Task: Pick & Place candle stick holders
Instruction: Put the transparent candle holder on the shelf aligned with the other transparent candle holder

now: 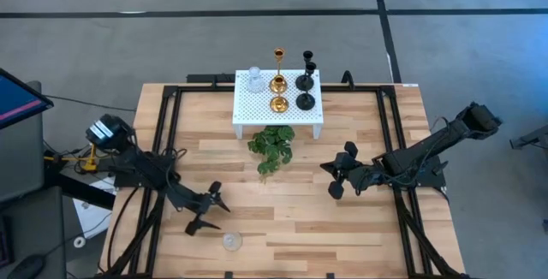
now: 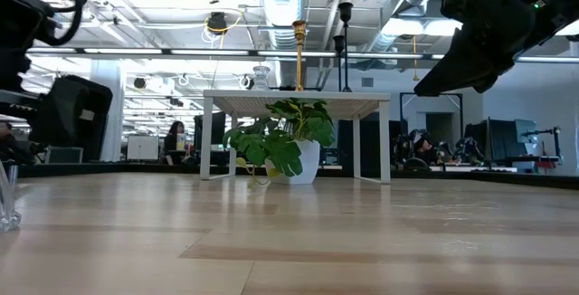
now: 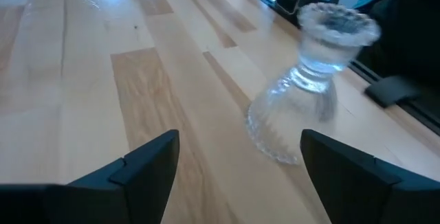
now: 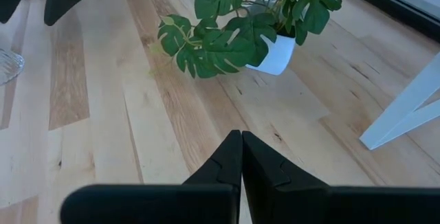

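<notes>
One clear glass candle stick holder (image 1: 231,241) stands on its round base on the table near the front edge. It also shows in the left wrist view (image 3: 302,93) and at the low view's left edge (image 2: 7,195). My left gripper (image 1: 212,212) is open just beside it, and its fingers (image 3: 148,159) do not touch it. The other clear holder (image 1: 254,80), two gold holders (image 1: 278,83) and two black holders (image 1: 306,101) stand on the white perforated stand (image 1: 248,108). My right gripper (image 4: 240,162) is shut and empty above the table right of the plant.
A green leafy plant in a white pot (image 1: 272,146) stands in front of the white stand, between the two arms; it also shows in the right wrist view (image 4: 240,25). Bare wood lies between the plant and the table's front edge (image 1: 282,266).
</notes>
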### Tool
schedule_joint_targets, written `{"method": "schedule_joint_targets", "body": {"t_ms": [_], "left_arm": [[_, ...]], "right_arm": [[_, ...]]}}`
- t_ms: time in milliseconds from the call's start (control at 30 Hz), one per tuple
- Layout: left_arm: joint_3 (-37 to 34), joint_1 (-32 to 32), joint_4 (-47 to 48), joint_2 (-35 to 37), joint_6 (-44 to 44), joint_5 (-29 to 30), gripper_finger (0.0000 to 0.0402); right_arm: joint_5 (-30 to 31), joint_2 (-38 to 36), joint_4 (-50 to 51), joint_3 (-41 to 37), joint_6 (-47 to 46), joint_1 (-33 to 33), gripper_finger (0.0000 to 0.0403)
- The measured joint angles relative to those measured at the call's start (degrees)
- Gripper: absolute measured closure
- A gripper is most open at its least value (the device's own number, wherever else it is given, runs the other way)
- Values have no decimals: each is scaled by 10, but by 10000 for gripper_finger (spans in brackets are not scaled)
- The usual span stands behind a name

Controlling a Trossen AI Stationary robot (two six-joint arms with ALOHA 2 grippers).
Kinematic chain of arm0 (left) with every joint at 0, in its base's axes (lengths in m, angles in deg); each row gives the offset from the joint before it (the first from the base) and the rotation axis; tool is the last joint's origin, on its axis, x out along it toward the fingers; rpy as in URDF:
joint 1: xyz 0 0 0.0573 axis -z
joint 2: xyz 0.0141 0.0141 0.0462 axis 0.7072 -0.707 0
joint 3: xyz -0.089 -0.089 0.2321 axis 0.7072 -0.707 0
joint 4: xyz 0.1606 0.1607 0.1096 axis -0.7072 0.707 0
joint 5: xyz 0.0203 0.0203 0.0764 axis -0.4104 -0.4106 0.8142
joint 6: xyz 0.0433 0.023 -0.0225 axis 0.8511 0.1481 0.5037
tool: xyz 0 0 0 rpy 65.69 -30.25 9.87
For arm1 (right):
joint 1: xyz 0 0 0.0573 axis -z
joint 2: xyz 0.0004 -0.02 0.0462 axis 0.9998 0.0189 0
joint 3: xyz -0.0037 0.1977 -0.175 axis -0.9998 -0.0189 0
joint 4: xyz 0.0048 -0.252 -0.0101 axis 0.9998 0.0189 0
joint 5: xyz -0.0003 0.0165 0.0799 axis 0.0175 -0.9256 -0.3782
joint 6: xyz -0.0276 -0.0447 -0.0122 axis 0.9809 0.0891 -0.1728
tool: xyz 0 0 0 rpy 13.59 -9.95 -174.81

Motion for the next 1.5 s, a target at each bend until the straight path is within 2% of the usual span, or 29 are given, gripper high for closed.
{"method": "schedule_joint_targets", "body": {"t_ms": [167,333,400,767,933,1500], "left_arm": [[35,-18,0,-61,10,-20,97],[59,-25,0,-103,11,-116,103],[68,-24,-2,-111,11,-136,107],[86,-25,-42,-105,69,-140,115],[86,-24,-68,-105,70,-142,115],[108,-25,-63,-105,69,-142,115]], "right_arm": [[-1,0,0,0,0,0,403],[-11,0,0,0,0,-1,403],[-11,0,0,0,0,-1,403],[-11,0,0,0,0,-1,403],[-11,0,0,0,0,-1,403],[-11,0,0,0,0,-1,403]]}}
